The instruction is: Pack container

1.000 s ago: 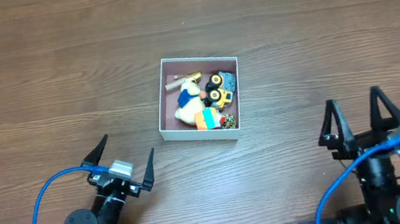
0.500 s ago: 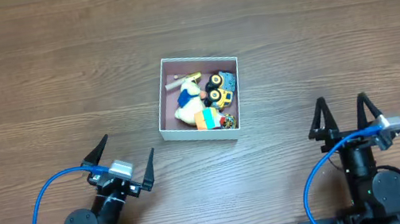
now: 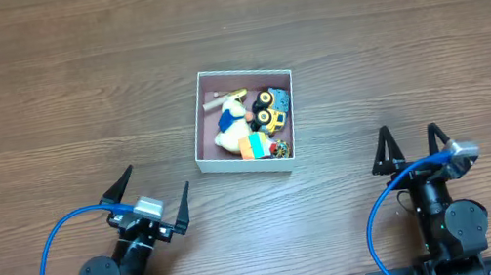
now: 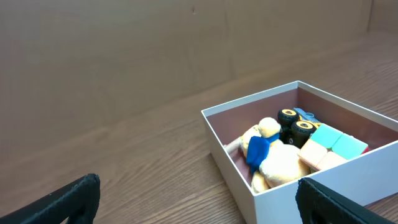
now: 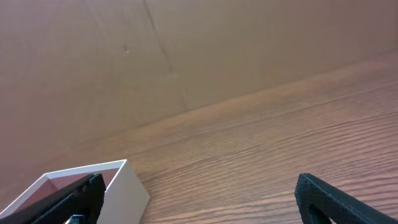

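Overhead, two arms sit at the near edge of the wooden counter (image 3: 39,81). At near left, the left end effector (image 3: 154,179) has its two black fingers spread wide and holds nothing. A blue cable (image 3: 49,267) loops from it back to the arm's base. At near right, the right end effector (image 3: 408,131) is also spread and holds nothing, its fingers pointing toward the far side.

Farther out, between the two arms and much nearer the left one, the container (image 3: 245,165) rests flat near the middle of the counter, open side up. Inside it, a white soft toy (image 3: 231,120) with a blue patch lies toward the left. An orange-and-teal block (image 3: 254,146) sits against the near wall. A yellow toy truck (image 3: 269,114) with black wheels is at the right, and a pale stick (image 3: 227,98) lies by the far wall.

From the left wrist the container shows ahead and to the right. From the right wrist only one white corner shows at lower left.
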`<state>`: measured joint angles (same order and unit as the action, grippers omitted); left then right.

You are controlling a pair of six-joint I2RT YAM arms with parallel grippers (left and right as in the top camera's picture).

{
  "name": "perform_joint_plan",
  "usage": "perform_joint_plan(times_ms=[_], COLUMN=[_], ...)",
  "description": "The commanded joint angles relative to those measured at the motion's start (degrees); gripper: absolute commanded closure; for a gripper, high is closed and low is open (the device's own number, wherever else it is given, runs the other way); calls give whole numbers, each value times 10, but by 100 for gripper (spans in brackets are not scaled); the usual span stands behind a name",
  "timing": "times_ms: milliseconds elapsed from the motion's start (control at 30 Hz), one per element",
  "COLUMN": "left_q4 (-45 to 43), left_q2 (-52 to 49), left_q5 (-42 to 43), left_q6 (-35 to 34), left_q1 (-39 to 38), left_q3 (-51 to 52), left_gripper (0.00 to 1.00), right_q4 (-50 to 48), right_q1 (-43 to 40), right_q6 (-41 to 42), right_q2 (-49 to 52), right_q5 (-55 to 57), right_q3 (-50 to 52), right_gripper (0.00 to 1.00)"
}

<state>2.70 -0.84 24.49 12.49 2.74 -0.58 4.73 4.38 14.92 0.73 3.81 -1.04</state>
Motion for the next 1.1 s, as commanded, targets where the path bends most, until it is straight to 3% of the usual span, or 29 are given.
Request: perform_joint_plan(times_ms=[0, 1067], left_q4=[-2, -2], left_q2=[6, 6], left_q5=[5, 5], left_q6=[12, 12], left_q1=[4, 4], left_q3=[3, 3], left_gripper=[0, 0], right_q4=[-3, -4], right_q1=[-4, -4], right_q6=[-56, -77], right_q2=[-6, -5], right_q5=[12, 11], right_q3=[6, 6], right_gripper=[0, 0])
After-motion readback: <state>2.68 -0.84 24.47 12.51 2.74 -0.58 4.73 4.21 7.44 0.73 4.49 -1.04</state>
